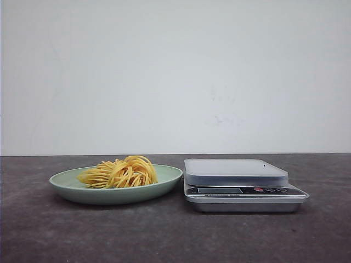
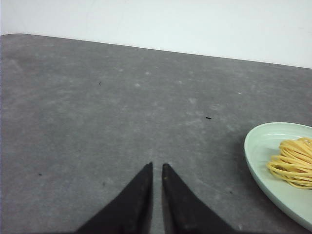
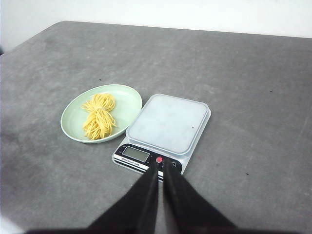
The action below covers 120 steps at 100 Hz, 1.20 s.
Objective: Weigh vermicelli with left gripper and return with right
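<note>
While the vermicelli (image 1: 119, 172) lies coiled on the green plate (image 1: 66, 181), nothing touches it. That plate sits on the dark grey table (image 1: 55, 230) just beside the scale (image 1: 241, 183), on the robot's left of it, with a narrow gap between the two. The scale's platform carries no load (its display cannot be read). Seen from its own wrist camera, the left gripper (image 2: 157, 168) hangs over bare table off to one side of the plate, its two fingers nearly pressed together with only a thin slit between the tips, gripping nothing. The right gripper (image 3: 161, 165) is held well back from the scale on its display side, fingers likewise drawn close, gripping nothing.
</note>
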Motion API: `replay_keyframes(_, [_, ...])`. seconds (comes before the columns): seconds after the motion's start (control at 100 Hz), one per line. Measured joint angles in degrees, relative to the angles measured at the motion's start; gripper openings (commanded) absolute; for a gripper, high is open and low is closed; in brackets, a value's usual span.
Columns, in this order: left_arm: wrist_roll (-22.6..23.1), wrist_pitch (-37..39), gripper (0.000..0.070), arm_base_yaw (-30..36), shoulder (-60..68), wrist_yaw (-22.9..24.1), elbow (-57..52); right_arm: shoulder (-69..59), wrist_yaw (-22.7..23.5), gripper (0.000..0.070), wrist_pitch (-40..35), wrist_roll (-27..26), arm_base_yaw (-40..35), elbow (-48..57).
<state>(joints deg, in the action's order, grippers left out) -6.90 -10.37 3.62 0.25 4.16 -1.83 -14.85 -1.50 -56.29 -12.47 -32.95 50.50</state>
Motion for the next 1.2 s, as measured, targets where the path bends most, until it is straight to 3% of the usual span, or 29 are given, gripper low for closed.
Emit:
replay_keyframes(0.87, [0.0,0.0,0.0000,0.0,0.0,0.0,0.0,0.0,-0.5,0.0008,0.7,0.6,0.3,0.0])
replay_keyframes(1.0, [0.0,0.0,0.0000,0.0,0.0,0.0,0.0,0.3,-1.4,0.0008,6.0,5.3,5.6,-0.4])
replay_keyframes(1.2, [0.0,0.0,0.0000,0.0,0.0,0.0,0.0,2.8,0.3,0.0008,25.9,11.1,20.7,-8.9])
